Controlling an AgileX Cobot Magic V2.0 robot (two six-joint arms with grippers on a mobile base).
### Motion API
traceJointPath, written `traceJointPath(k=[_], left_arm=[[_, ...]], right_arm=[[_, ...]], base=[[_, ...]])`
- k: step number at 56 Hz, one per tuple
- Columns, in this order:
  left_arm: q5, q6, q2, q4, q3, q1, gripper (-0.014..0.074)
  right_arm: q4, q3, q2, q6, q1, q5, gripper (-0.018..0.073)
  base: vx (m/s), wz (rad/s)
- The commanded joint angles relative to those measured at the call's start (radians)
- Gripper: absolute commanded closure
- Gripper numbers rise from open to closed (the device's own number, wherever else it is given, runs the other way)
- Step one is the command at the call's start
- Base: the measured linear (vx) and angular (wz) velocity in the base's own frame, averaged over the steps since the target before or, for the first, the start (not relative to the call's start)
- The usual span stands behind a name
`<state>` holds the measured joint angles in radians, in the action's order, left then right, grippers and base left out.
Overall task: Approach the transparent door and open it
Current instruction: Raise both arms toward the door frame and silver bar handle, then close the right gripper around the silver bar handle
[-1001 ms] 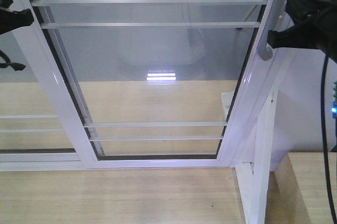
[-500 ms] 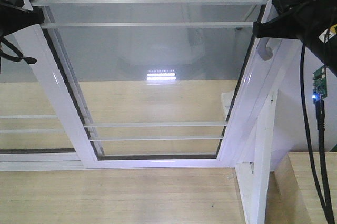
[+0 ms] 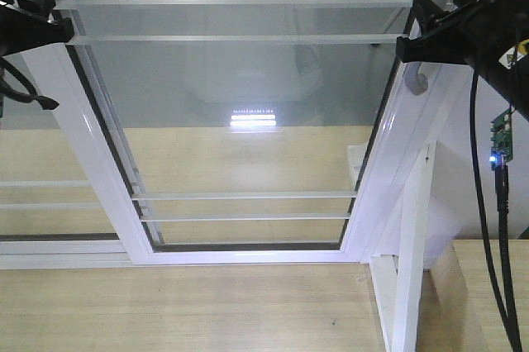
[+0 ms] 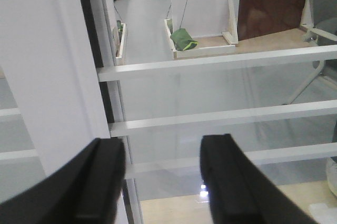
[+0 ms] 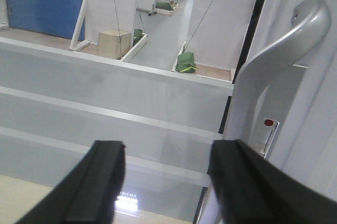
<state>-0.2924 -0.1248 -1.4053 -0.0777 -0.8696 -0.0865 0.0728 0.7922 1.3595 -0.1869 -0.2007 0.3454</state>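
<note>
Door dead ahead! My right gripper [image 5: 167, 153] hangs spread wide just beside the handle [image 5: 274, 61] on the transparent door [image 3: 248, 79], placed to catch it; my left gripper [image 4: 162, 148], also released, faces the opposite side.

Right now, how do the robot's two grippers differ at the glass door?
On the transparent door, the left gripper faces the plain left stile; the right gripper faces the right stile. A curved grey handle rises beside the right gripper; the left gripper sees only stile and bars. Both are black, open and empty.
</note>
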Motion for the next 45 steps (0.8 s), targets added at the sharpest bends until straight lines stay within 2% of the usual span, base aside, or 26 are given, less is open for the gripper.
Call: traceJointPath(k=[1, 7, 12, 16, 25, 35, 45], left_arm=[[-0.11, 0.008, 0.036, 0.001, -0.037, -0.005, -0.0001], [-0.117, 0.008, 0.036, 0.001, -0.037, -0.005, -0.004], [-0.107, 0.011, 0.036, 0.001, -0.037, -0.005, -0.0032], [-0.094, 0.011, 0.036, 0.0, -0.037, -0.005, -0.0022], [-0.069, 0.011, 0.036, -0.007, -0.037, -0.005, 0.0013], [-0.055, 0.011, 0.036, -0.007, -0.037, -0.005, 0.0023], [-0.055, 0.011, 0.036, -0.007, -0.037, -0.005, 0.0023]], right_arm=[[0.025, 0.038, -0.029, -0.005, 0.005, 0.091, -0.0058], [0.031, 0.038, -0.029, -0.005, 0.005, 0.113, -0.0162], [0.039, 0.038, -0.029, -0.004, 0.005, 0.117, -0.0169], [0.055, 0.038, -0.028, -0.006, 0.009, 0.116, -0.0162], [0.108, 0.038, 0.003, -0.006, 0.076, 0.112, -0.0122], [0.061, 0.04, 0.086, -0.003, 0.104, 0.141, -0.005], [0.027, 0.04, 0.181, 0.004, 0.103, 0.248, 0.0003]], base=[[0.0, 0.0], [0.0, 0.0], [0.0, 0.0], [0.0, 0.0], [0.0, 0.0], [0.0, 0.0], [0.0, 0.0]])
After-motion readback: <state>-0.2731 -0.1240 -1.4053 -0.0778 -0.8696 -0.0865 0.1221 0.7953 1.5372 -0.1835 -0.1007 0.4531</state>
